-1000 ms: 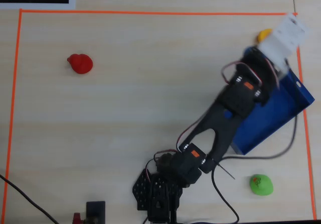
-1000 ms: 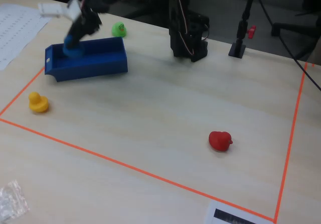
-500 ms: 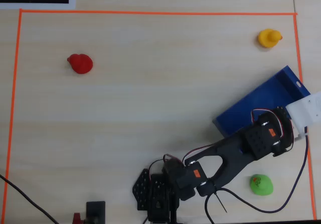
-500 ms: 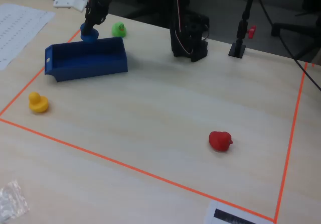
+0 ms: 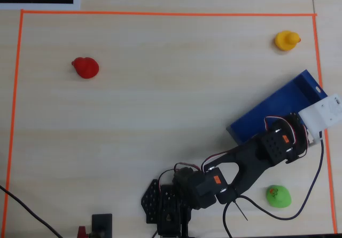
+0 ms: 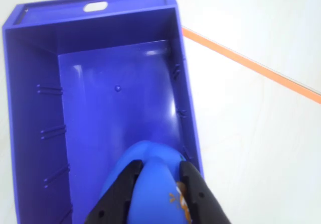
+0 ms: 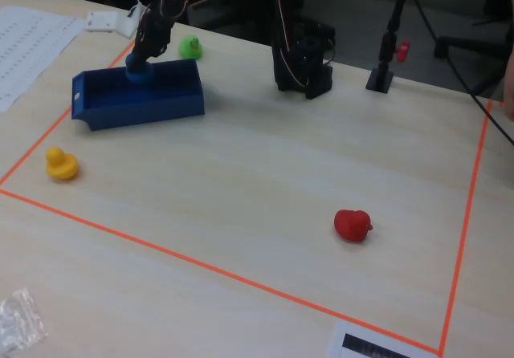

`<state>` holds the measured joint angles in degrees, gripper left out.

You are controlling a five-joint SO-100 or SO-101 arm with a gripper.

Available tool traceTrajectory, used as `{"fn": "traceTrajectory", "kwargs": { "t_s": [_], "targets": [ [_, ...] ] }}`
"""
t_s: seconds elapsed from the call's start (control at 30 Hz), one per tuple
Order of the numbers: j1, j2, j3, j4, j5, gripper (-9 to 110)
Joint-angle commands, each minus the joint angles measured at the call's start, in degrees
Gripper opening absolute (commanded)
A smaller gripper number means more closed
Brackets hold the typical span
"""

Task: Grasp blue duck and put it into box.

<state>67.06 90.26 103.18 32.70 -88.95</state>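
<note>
My gripper (image 6: pixel 160 164) is shut on the blue duck (image 6: pixel 155 189), one black finger on each side of its body, with orange marks showing near the right finger. It holds the duck over the dark blue box (image 6: pixel 30 108), about midway along its length. In the fixed view the gripper (image 7: pixel 138 63) has the duck (image 7: pixel 136 75) at the box's far wall, just inside the box (image 7: pixel 136 105). I cannot tell whether the duck touches the floor. In the overhead view the arm's wrist covers the duck and part of the box (image 5: pixel 272 110).
A green duck (image 5: pixel 278 196) sits near the box beside the arm. A yellow duck (image 5: pixel 286 40) lies beyond the box, and a red duck (image 5: pixel 85 67) at the far side. Orange tape (image 5: pixel 160 13) frames the table. The arm's base (image 5: pixel 171 206) stands at the edge.
</note>
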Motion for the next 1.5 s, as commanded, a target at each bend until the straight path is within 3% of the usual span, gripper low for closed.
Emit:
{"fn": "traceTrajectory", "kwargs": {
  "t_s": [0.0, 0.17, 0.43, 0.5, 0.6, 0.77, 0.87, 1.07, 1.47],
  "targets": [
    [-1.1, 0.7, -0.6, 0.7, -4.4, 1],
    [-0.8, 1.8, -0.5, 3.3, -4.7, 20],
    [-1.8, 8.4, 3.6, 4.5, -5.7, 27],
    [-3.7, 12.2, 5.0, 6.2, -6.6, 22],
    [-12.9, 21.4, 6.7, 11.1, -6.9, 0],
    [-43.6, 40.8, 12.9, 13.6, 4.7, 0],
    [-55.9, 55.5, 30.8, 13.2, 3.4, 0],
    [-63.9, 85.4, 61.2, 23.7, -0.4, 0],
    [-67.2, 99.4, 75.0, 38.1, -0.5, 0]
  ]
}}
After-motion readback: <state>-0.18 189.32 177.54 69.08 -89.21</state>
